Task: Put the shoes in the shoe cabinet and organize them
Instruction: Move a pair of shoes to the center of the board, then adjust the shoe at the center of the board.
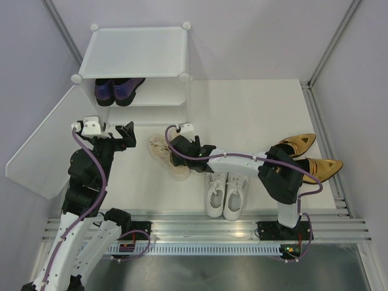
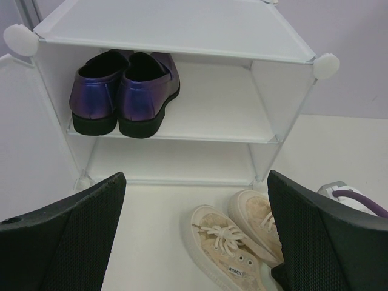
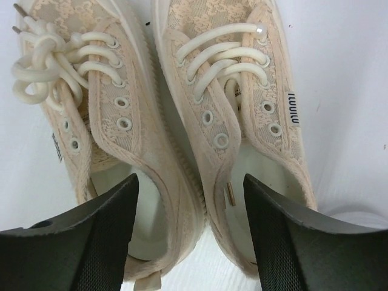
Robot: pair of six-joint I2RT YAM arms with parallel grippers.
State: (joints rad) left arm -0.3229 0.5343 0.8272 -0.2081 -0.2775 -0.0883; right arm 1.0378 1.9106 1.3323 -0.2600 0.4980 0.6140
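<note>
The beige lace-up sneakers lie side by side on the table in front of the shoe cabinet. My right gripper is open over their heels, one finger above each shoe's opening, with the two inner walls between them. In the top view the right gripper covers part of the pair. The purple loafers stand on the cabinet's inner shelf at the left. My left gripper is open and empty, left of the beige pair. White sneakers and gold heels sit on the table.
The cabinet's door panel lies swung open at the left, beside my left arm. The shelf's right half and the compartment under it hold nothing. A metal rail runs along the table's near edge.
</note>
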